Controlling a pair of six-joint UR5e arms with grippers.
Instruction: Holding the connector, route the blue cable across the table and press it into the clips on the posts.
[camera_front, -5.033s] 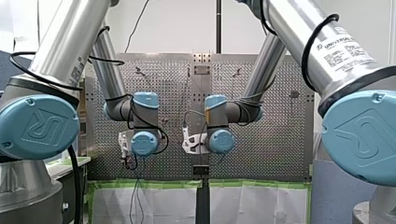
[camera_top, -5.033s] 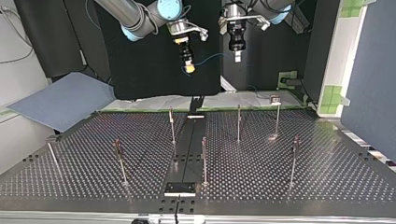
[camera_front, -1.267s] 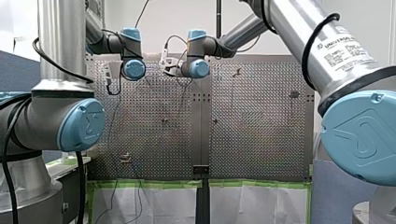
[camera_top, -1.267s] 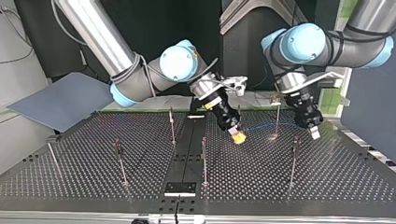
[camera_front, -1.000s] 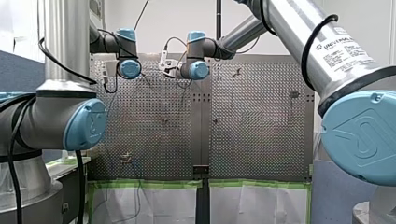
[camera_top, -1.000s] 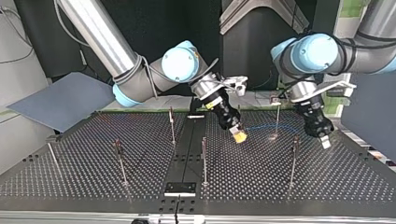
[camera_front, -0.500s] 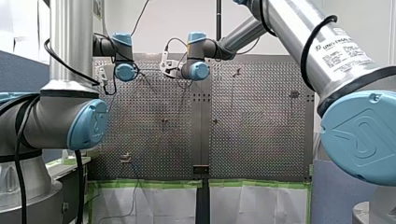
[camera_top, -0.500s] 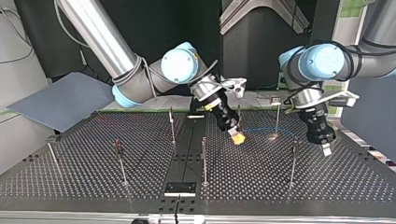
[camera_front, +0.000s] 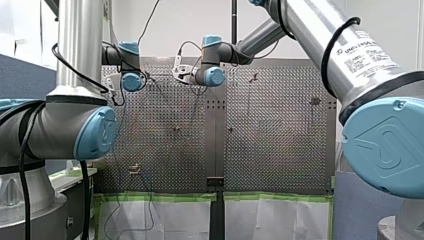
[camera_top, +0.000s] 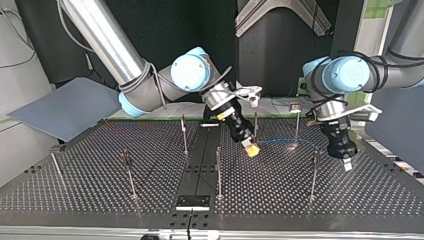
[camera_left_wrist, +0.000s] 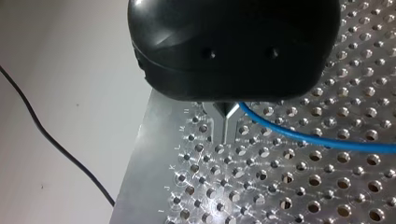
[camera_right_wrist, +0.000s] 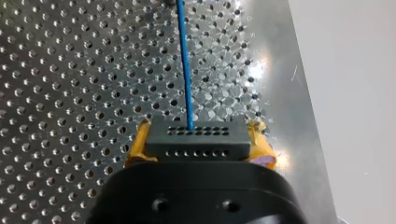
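My right gripper (camera_top: 251, 148): clamped on connector (camera_right_wrist: 196, 142). My left gripper (camera_left_wrist: 225, 116): pinching blue cable (camera_left_wrist: 317, 140). Step: routing. Next, I judge: press span into clip (camera_top: 295, 106) on far post (camera_top: 297, 127), between them.

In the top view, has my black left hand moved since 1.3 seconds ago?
Yes. My black left hand moved toward the view's right and near edge, farther from the thin metal post with the clip behind it.

Seven thin posts (camera_top: 218, 170) stand across the one perforated desk (camera_top: 90, 187), from its left side to its right. Two arms (camera_top: 112, 42) reach over it, carrying two claws, the right claw (camera_top: 251, 149) and the left claw (camera_top: 347, 163). There is one blue cable (camera_top: 280, 140) and one black connector (camera_right_wrist: 195, 140) on its end.
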